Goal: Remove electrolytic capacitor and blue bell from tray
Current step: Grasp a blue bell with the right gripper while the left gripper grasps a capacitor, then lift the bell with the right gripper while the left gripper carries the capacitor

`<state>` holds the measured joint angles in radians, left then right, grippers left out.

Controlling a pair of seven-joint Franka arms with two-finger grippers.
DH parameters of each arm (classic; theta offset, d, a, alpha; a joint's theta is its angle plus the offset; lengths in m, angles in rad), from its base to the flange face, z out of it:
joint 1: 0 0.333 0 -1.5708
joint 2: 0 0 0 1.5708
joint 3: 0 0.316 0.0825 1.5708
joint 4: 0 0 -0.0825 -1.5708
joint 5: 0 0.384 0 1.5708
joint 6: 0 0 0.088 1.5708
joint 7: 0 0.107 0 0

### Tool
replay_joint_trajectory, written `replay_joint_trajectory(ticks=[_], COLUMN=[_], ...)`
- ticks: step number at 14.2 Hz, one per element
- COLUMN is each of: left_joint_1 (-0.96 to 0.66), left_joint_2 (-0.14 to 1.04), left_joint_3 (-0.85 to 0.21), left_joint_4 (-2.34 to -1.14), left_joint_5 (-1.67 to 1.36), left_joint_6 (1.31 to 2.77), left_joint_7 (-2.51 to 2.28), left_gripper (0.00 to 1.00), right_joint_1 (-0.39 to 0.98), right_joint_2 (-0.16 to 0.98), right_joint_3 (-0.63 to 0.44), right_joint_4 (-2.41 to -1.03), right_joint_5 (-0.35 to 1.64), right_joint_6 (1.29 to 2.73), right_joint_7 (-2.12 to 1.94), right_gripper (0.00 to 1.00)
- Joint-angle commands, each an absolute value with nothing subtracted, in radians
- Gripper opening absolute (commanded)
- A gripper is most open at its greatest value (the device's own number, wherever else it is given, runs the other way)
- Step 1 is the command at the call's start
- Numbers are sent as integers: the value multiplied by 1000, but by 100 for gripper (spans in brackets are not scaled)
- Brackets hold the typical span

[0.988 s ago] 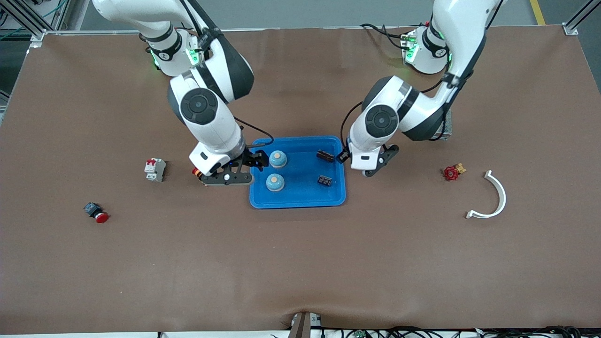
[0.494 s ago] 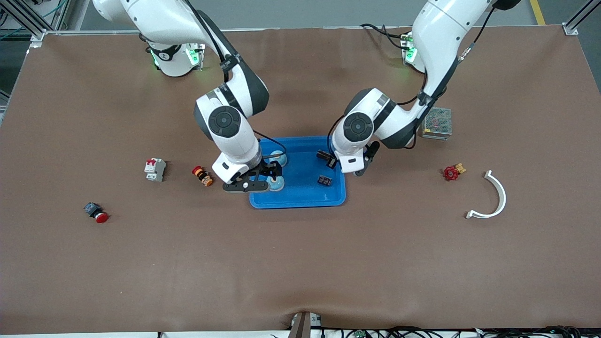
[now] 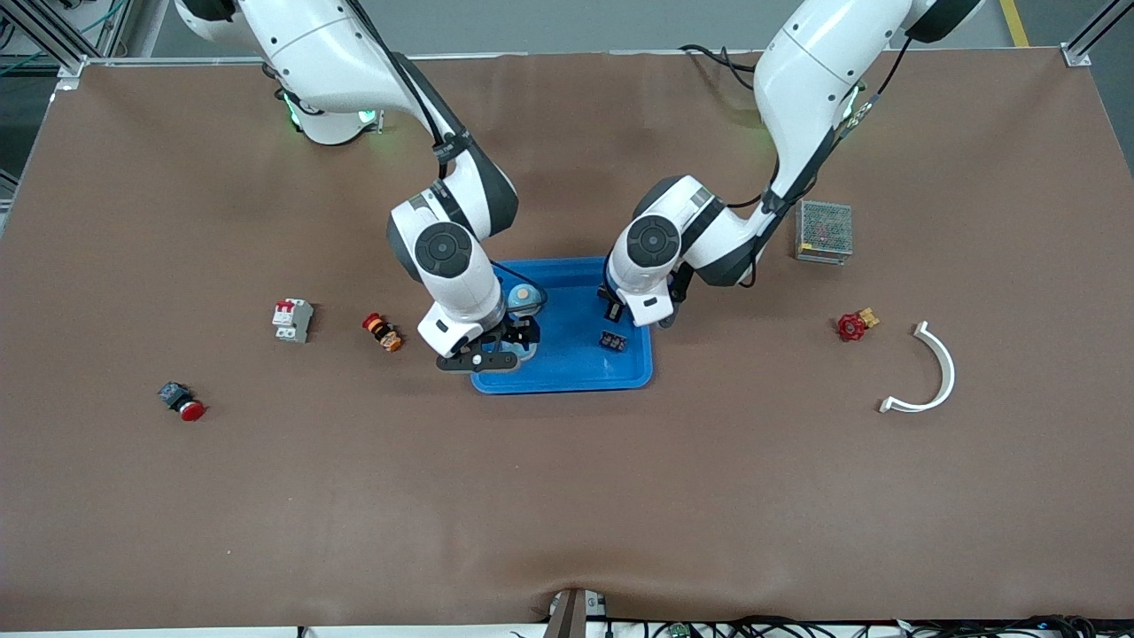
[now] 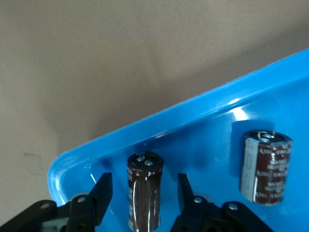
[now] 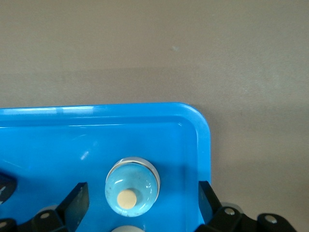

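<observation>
the shallow bright-blue plastic tray (image 3: 567, 377) lies mid-bench. the left gripper (image 4: 145, 193) is low in its corner, its fingers (image 4: 102, 191) apart on either side of a dark brown electrolytic capacitor (image 4: 144, 191), not yet touching; the raised rim is just beside, so room looks tight. a second capacitor (image 4: 265, 166) lies near. the right gripper (image 5: 140, 198) hangs wide open astride a pale-blue domed bell (image 5: 132, 186) near the tray's rounded corner. a grey mesh box (image 3: 824, 230) sits well apart.
</observation>
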<state>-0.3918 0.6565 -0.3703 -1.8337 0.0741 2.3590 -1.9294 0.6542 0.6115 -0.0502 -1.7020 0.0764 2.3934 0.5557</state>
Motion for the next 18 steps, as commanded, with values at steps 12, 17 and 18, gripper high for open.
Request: replay_joint_trajectory(ticks=[12, 17, 18], left_joint_1=[-335, -246, -226], left_joint_2=[531, 440, 433], left_joint_3=[-362, -367, -367], left_joint_4=[-1761, -1773, -1778], left_joint_5=[175, 173, 175], left_joint_6=[2134, 1933, 1902], left_joint_7=[-1824, -1662, -1631], left_gripper=[0, 0, 0], right_joint_1=[699, 707, 707], right_joint_2=[696, 706, 707], right_joint_3=[-63, -63, -63], right_joint_4=[-1697, -1700, -1700], right_joint_5=[75, 77, 77], right_joint_6=[2482, 2482, 2482], right_joint_7=[565, 565, 566], right_gripper=[100, 100, 100])
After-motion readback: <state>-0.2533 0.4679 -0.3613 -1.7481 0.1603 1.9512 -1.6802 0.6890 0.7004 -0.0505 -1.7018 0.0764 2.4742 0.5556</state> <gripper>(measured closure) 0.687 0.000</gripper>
